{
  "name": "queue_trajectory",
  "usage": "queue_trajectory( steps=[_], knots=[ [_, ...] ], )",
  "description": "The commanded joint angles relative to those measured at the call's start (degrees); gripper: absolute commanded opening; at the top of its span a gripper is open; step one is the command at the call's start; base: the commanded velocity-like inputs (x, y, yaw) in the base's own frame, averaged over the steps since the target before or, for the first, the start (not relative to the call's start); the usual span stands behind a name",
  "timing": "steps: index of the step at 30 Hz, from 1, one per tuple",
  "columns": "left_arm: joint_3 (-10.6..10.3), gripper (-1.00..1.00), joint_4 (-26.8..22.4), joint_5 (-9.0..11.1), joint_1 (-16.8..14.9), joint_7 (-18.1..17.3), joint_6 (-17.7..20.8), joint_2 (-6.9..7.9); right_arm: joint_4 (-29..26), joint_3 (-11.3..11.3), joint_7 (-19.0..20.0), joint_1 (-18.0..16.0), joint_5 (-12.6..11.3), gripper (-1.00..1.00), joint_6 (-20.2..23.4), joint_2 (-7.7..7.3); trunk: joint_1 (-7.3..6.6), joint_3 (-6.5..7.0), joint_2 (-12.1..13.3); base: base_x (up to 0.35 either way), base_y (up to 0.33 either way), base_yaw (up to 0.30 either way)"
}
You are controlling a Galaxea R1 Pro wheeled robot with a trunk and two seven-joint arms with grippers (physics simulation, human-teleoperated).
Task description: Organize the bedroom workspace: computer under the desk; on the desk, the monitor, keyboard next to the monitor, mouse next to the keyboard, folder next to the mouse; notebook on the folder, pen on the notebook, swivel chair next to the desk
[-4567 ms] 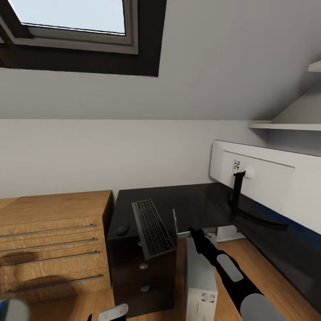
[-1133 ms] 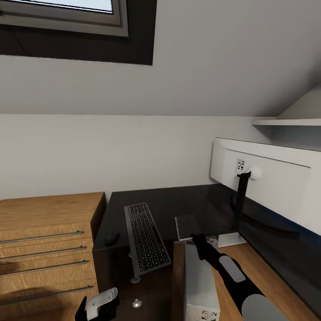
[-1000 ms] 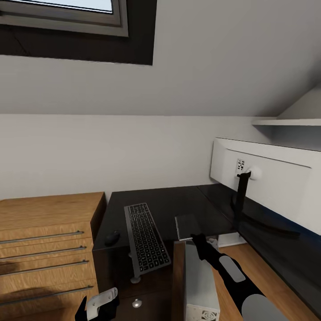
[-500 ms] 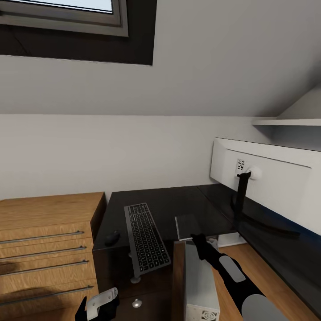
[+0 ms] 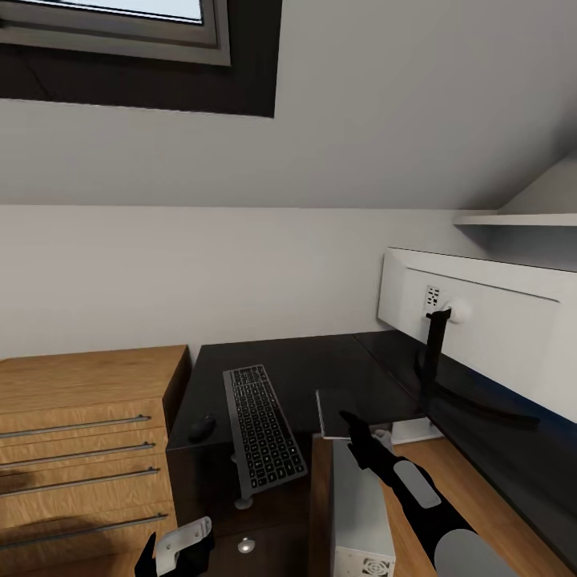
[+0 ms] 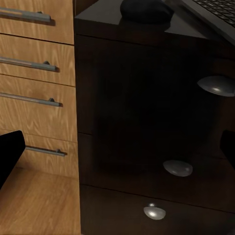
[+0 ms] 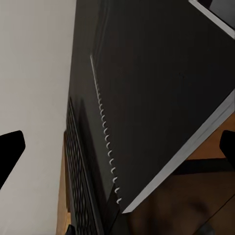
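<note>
Right gripper (image 5: 346, 418), fingers spread, is at the notebook (image 5: 337, 402); the notebook now is at the desk's front edge, lower centre, right of the keyboard (image 5: 263, 425). Likely released. Left gripper (image 5: 180, 553), lower left, hangs open.

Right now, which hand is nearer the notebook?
Right. The right hand is at the notebook's near edge, at the desk front; whether it touches is unclear. The left hand hangs low by the drawers, left of the keyboard.
</note>
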Motion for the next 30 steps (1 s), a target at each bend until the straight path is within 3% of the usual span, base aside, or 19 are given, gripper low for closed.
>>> queue_trajectory(
  steps=[1, 8, 19, 30],
  knots=[
    [-0.1, 1.00, -0.1, 0.4, 0.0, 0.1, -0.3, 0.04, 0.0, 0.0, 0.1, 0.0, -0.3, 1.00, 0.2, 0.00, 0.00, -0.05, 0.0, 0.000, 0.000, 0.000],
    [-0.1, 1.00, 0.1, 0.4, 0.0, 0.1, -0.3, 0.11, 0.0, 0.0, 0.1, 0.0, -0.3, 1.00, 0.2, 0.00, 0.00, -0.05, 0.0, -0.019, 0.000, 0.000],
    [-0.1, 1.00, 0.2, 0.4, 0.0, 0.1, -0.3, 0.11, 0.0, 0.0, 0.2, 0.0, -0.3, 1.00, 0.2, 0.00, 0.00, -0.05, 0.0, -0.242, 0.000, 0.000],
    [-0.1, 1.00, 0.2, 0.4, 0.0, 0.1, -0.3, 0.09, 0.0, 0.0, 0.2, 0.0, -0.3, 1.00, 0.2, 0.00, 0.00, -0.05, 0.0, -0.104, -0.045, 0.000]
  ],
)
